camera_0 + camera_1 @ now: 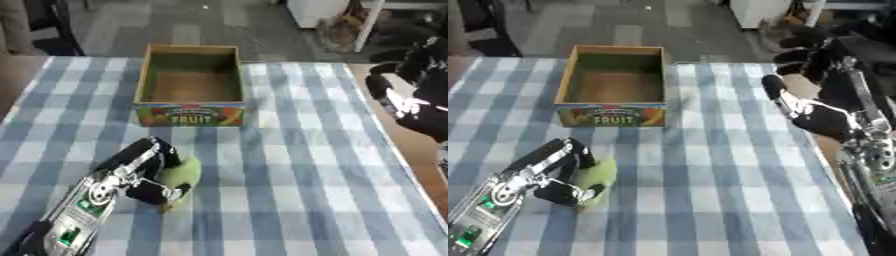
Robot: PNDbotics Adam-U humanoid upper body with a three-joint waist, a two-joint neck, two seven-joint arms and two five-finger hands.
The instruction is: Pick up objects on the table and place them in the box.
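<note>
Blue-checked cloth covers the desk [297, 165]. Near its front-left corner, the left hand [144, 172] curls around a green object [182, 176]. At the right edge, the right hand [815, 107] hovers, fingers relaxed. A fruit box [191, 82] stands at the far edge.

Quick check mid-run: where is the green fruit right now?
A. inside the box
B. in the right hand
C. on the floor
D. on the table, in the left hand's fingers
D: the green fruit lies on the checked tablecloth with the left hand curled round it; the box holds nothing.
</note>
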